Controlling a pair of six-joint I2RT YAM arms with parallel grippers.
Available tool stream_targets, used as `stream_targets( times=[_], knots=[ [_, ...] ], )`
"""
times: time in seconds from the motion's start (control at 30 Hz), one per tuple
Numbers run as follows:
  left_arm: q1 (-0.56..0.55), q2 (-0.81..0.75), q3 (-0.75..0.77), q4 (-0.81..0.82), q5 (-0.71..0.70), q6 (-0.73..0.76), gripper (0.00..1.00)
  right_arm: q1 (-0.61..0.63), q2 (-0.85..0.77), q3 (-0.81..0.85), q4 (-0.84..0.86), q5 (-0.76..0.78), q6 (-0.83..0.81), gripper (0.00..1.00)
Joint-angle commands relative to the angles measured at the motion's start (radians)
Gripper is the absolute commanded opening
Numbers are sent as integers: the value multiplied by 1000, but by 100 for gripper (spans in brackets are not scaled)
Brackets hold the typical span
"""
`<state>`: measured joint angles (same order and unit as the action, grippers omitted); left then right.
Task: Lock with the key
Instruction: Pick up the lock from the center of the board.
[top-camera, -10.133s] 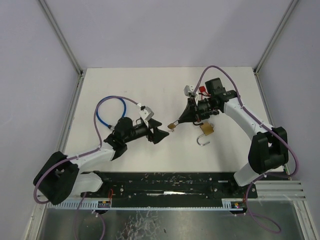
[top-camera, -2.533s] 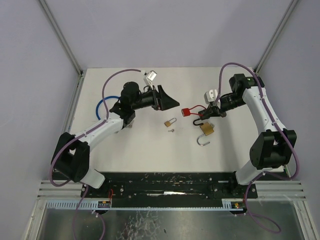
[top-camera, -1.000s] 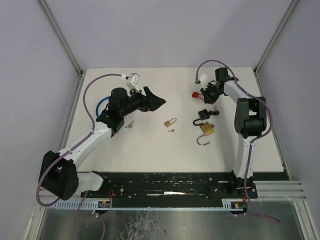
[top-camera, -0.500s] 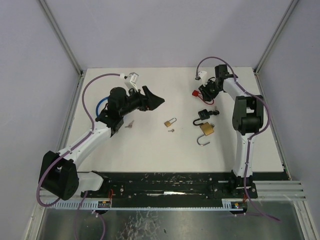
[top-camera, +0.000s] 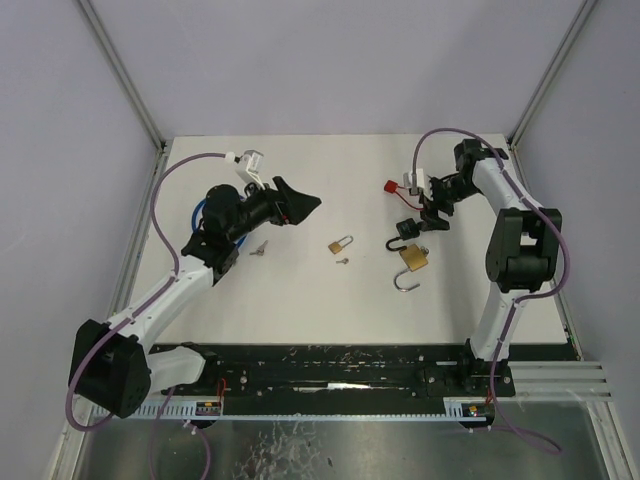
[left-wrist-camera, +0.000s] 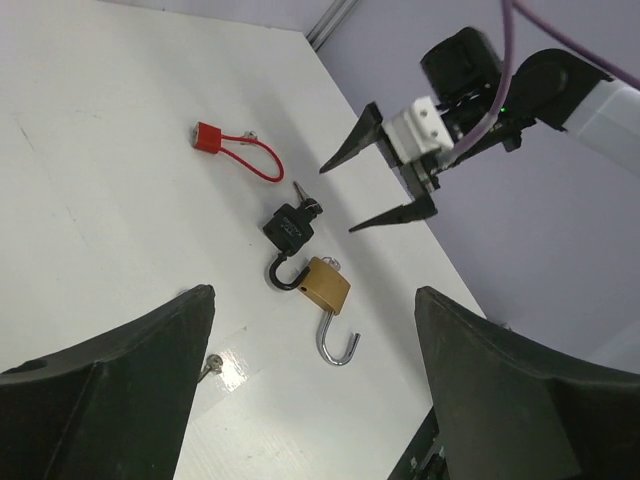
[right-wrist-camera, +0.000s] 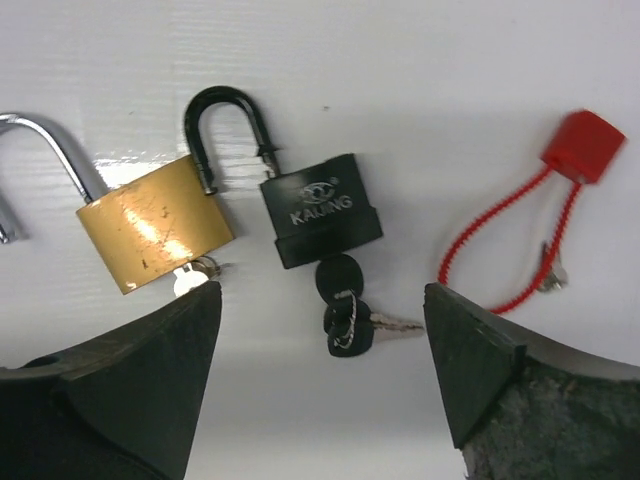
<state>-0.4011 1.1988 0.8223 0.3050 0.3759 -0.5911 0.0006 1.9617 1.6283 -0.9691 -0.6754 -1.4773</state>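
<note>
**Entry: black padlock** (right-wrist-camera: 322, 222). It lies on the table (top-camera: 300, 300) at 3 o'clock from centre, just under the right gripper (top-camera: 432, 212).
- **Condition:** shackle swung out, free leg against the brass padlock (right-wrist-camera: 155, 230) at its 6 o'clock, which is also open. Key (right-wrist-camera: 337, 275) seated in the cylinder. Not locked.
- **Right gripper:** jaws wide, empty.
- **Left gripper** (top-camera: 300, 200): jaws wide, empty, at 10 o'clock, well apart.
- **Also present:** red cable seal (right-wrist-camera: 585, 143) at 2 o'clock.
- **Outstanding, by judgement:** seat the shackle and turn the key.

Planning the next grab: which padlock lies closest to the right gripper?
The black padlock, centred ahead of the open right gripper; the bigger brass padlock lies beside it, the small brass one farther off.
</note>
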Motion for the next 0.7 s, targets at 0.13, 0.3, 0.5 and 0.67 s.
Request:
stream_targets(
  times=[0.13,0.3,0.5,0.67],
  knots=[
    [15,-66,-40,107,-23,27,82,16,88,44,-117,-47,-364,99],
    [17,-76,-47,111,-28,28,83,51,161,90,-103,14,-354,99],
    [18,-72,-42,98,-20,31,83,67,205,105,-92,45,-337,96],
    [18,-63,-45,113,-11,23,83,71,238,113,-97,84,-331,92]
  ],
)
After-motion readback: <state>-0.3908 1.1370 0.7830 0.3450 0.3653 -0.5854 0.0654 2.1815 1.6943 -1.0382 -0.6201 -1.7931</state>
